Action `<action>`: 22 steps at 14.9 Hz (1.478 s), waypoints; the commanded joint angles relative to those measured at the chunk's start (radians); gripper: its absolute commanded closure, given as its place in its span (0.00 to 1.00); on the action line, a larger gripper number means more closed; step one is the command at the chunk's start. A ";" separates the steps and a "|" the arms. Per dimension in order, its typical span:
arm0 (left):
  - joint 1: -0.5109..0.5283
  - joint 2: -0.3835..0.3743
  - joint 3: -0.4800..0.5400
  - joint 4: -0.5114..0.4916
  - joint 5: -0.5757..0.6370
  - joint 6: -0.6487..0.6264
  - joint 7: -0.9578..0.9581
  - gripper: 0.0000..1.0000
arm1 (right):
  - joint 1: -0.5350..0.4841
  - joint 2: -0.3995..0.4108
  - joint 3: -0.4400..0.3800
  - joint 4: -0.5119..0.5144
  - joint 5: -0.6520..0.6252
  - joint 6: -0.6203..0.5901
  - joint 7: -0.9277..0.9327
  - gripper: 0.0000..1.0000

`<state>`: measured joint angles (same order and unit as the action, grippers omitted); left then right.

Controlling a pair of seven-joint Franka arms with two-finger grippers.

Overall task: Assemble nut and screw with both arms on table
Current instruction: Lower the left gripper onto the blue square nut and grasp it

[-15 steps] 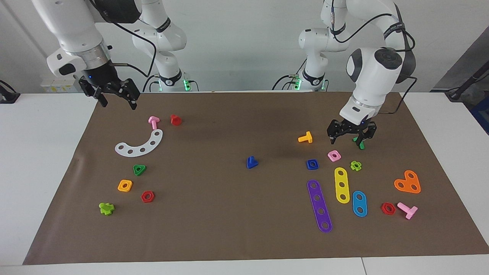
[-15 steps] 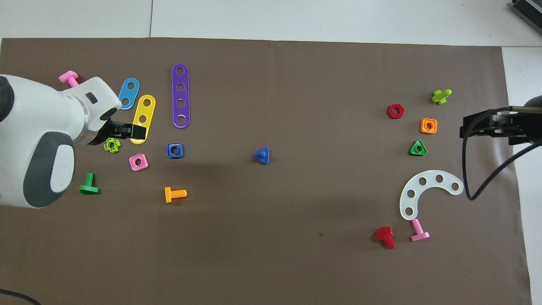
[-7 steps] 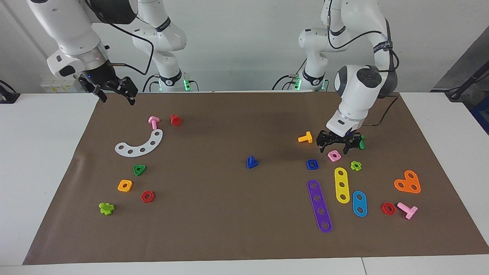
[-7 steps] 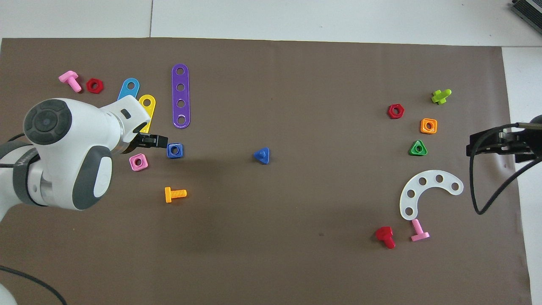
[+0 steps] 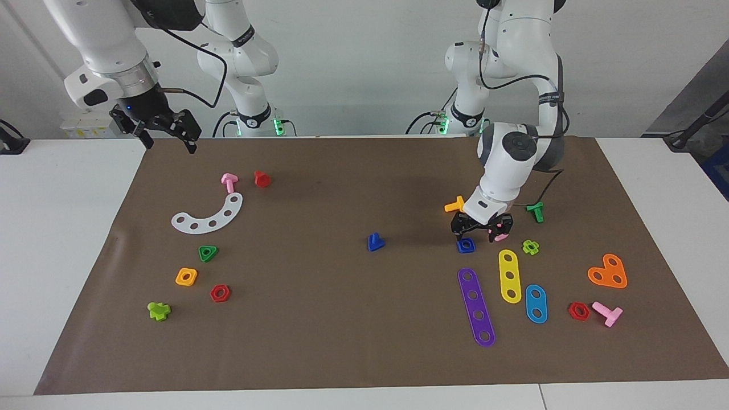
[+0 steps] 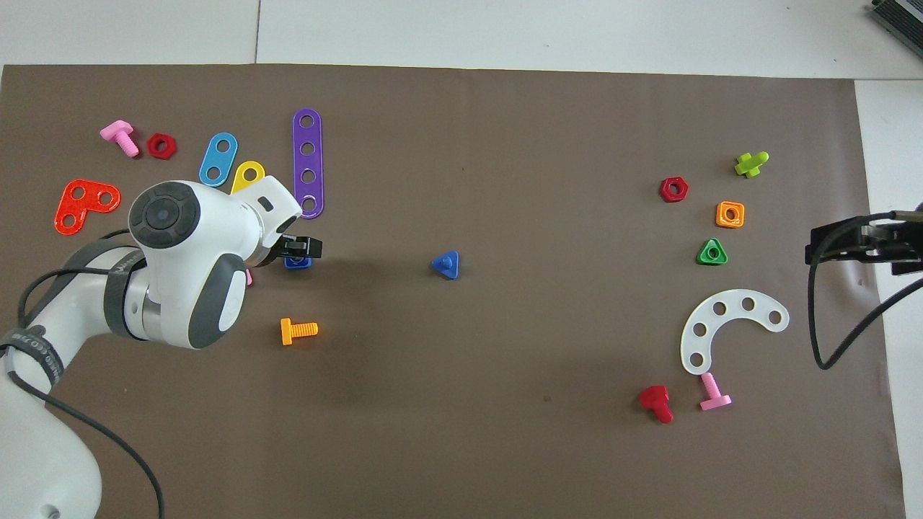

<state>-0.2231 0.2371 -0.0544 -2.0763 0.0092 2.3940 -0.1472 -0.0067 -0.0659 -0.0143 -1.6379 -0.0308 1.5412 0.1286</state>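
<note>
The table (image 5: 68, 239) with its brown mat filled the frame. At the facing view's upper left, the right gripper (image 5: 165, 136) hung with fingers spread, holding nothing. Right of centre, the left gripper (image 5: 477, 230) hovered just above the nut (image 5: 466, 245), fingers parted, touching nothing visibly. The screw (image 5: 375, 242) lay mid-frame, well apart.

The left gripper (image 5: 482, 228) has moved from above the green screw (image 5: 536, 211) toward the middle of the table and lower, and it now hangs just over the nut (image 5: 466, 245). The right gripper (image 5: 164, 130) has drifted slightly toward the table's edge.
</note>
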 commanded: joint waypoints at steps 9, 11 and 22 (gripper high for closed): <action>-0.024 0.011 0.013 -0.061 -0.006 0.074 -0.020 0.20 | -0.010 0.006 0.013 0.041 -0.001 -0.038 -0.024 0.00; -0.024 0.011 0.013 -0.067 -0.006 0.074 -0.025 0.26 | -0.015 0.005 0.013 0.036 0.005 -0.032 -0.026 0.00; -0.024 -0.007 0.013 -0.030 -0.006 0.054 -0.078 1.00 | 0.066 -0.003 -0.073 0.021 0.005 -0.027 -0.026 0.00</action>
<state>-0.2319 0.2544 -0.0540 -2.1105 0.0092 2.4438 -0.2095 0.0168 -0.0660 -0.0319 -1.6132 -0.0292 1.5193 0.1283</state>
